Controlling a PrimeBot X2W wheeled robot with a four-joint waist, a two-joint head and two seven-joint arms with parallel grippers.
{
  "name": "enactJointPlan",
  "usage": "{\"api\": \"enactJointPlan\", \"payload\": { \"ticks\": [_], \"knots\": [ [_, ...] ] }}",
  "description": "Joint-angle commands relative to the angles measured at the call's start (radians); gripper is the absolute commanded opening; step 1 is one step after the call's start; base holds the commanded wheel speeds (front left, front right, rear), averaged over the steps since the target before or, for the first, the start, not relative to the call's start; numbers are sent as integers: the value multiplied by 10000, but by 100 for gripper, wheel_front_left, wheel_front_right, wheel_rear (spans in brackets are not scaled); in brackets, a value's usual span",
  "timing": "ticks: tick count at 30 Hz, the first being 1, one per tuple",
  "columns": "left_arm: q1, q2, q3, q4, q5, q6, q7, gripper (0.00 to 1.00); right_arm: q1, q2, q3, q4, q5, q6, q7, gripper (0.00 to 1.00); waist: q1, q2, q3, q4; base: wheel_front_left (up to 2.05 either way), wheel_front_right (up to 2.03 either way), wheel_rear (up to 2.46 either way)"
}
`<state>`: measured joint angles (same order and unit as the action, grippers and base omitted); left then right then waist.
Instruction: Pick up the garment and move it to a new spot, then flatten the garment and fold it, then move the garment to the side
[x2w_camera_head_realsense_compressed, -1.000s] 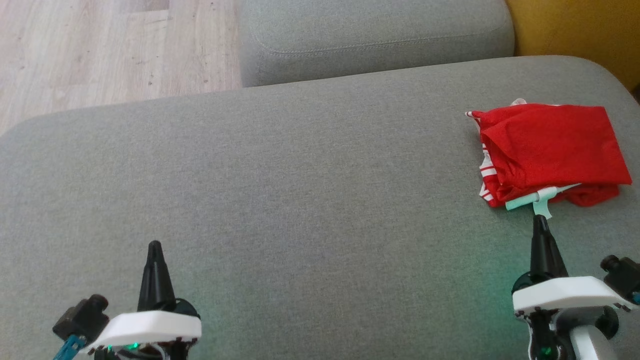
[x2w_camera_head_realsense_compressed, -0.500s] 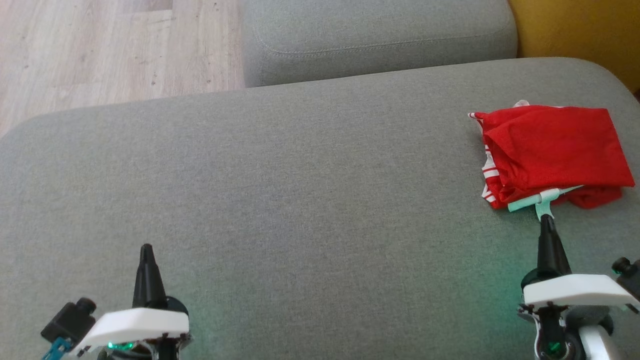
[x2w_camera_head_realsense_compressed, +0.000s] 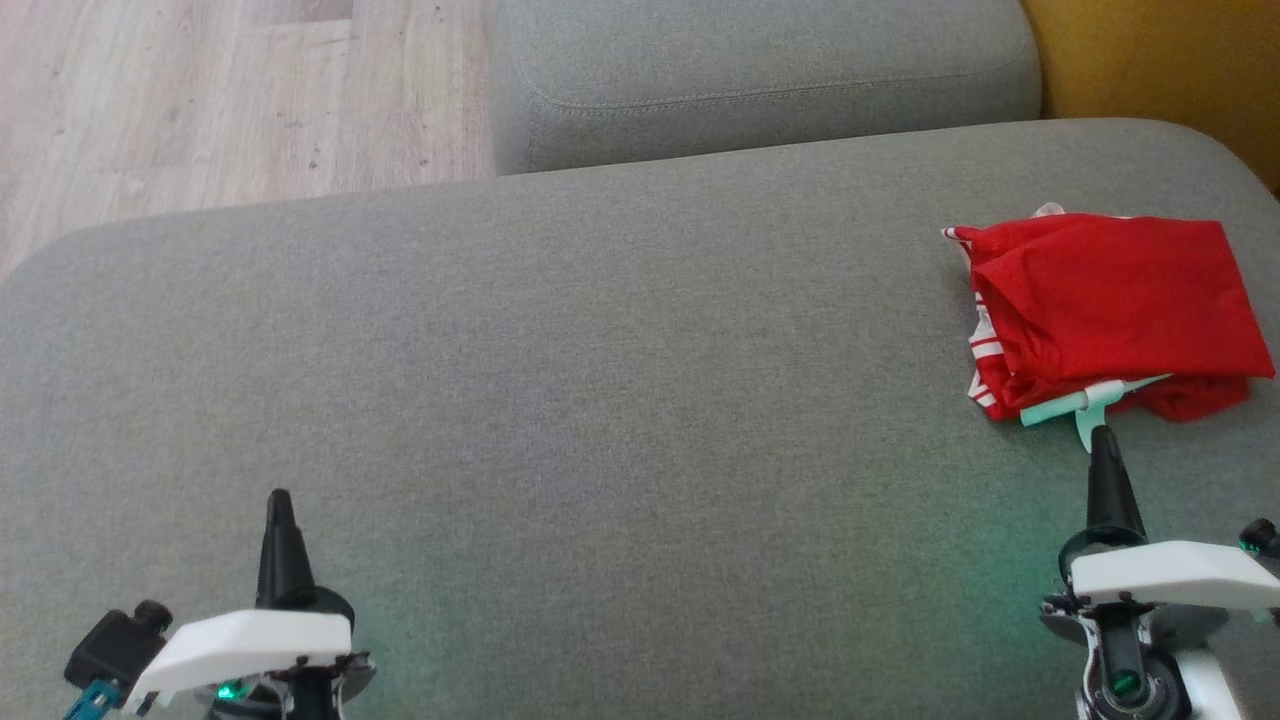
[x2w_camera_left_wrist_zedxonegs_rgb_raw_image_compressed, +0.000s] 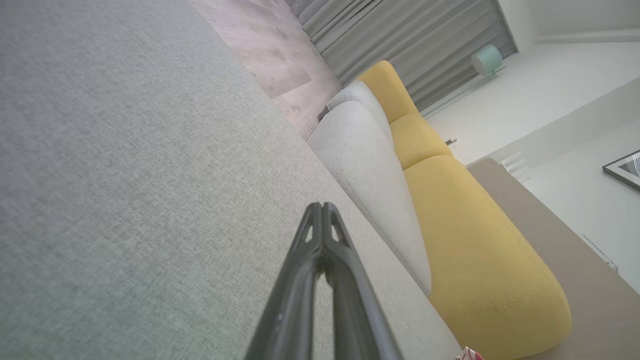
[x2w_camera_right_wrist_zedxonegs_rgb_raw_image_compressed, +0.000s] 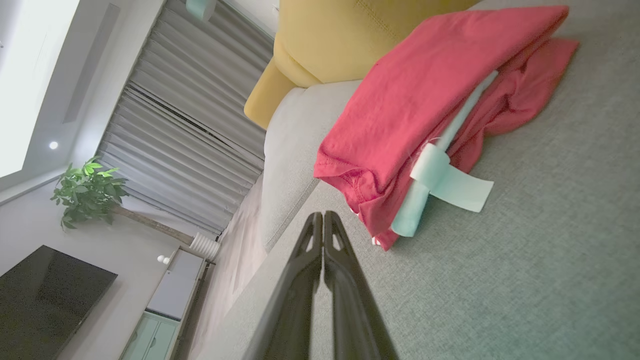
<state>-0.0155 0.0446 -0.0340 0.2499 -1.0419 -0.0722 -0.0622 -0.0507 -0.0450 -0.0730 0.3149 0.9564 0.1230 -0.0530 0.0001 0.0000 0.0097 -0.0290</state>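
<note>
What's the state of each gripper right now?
Left gripper: closed, holding nothing, over the grey cushion.
Right gripper: closed, holding nothing, pointing at the folded red garment.

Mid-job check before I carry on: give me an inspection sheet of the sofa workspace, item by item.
Surface: grey sofa cushion, flat, no creases visible.
Job's things: red garment, folded, at the cushion's right end; pale green tag sticks out on its near side.
Clutter: nothing seen.
Grippers: left gripper, jaws shut, empty, at the cushion's near left; right gripper, jaws shut, empty, tip near the tag.
Cables: teal lead at the left wrist.
Surroundings: wood floor, second grey cushion, yellow cushion, curtains, plant.
</note>
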Motion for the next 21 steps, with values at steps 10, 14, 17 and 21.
{"api": "enactJointPlan", "payload": {
  "ticks": [10, 14, 17, 21],
  "knots": [
    [-579, 93, 462, -246, -1169, -202, 328, 0, -482, -40, -17, -448, 1349, 51, 340, 0, 0, 0, -12, 55, 0, 0, 0],
    [-601, 94, 524, -233, -1466, -227, 417, 0, -488, -40, -42, -465, 1686, 52, 426, 0, 0, 0, -16, 70, 0, 0, 0],
    [-624, 96, 586, -220, -1763, -252, 507, 0, -494, -41, -68, -481, 2023, 54, 512, 0, 0, 0, -19, 86, 0, 0, 0],
    [-653, 97, 667, -203, -2155, -285, 625, 0, -502, -42, -102, -503, 2469, 56, 626, 0, 0, 0, -24, 106, 0, 0, 0]
  ]
}}
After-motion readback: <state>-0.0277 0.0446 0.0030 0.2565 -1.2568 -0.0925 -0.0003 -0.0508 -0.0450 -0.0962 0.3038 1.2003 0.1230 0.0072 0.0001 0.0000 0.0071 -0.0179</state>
